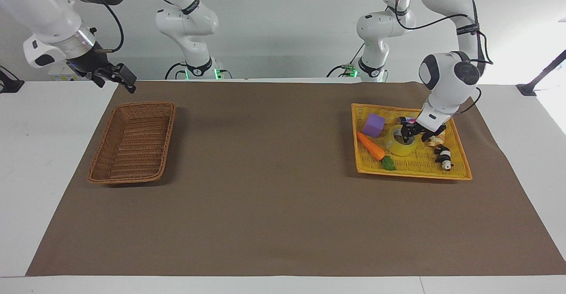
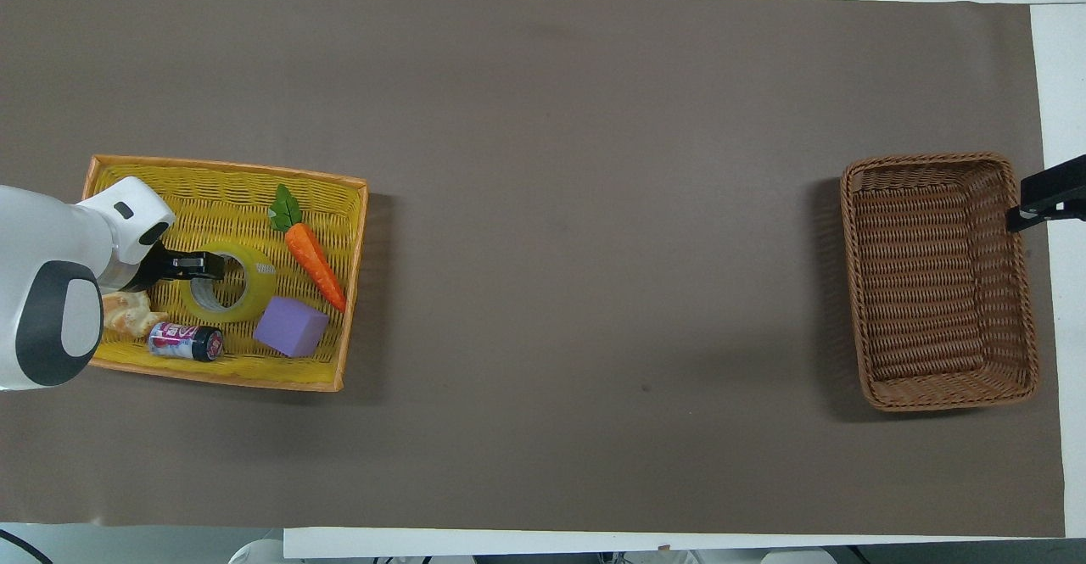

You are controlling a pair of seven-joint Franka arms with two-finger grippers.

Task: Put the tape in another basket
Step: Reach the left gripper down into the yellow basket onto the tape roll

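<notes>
Yellow tape [image 1: 400,143] being reached: left gripper [image 1: 409,133] at its rim, fingers still well open but closing; next, grasp, carry to basket [image 1: 134,141].

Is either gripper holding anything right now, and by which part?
Not yet: the left gripper is at the tape rim. The right gripper waits, holding nothing.

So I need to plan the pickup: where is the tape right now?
The tape lies in the yellow tray at the left arm's end of the table, between the carrot and the croissant, with the left gripper at its rim.
</notes>
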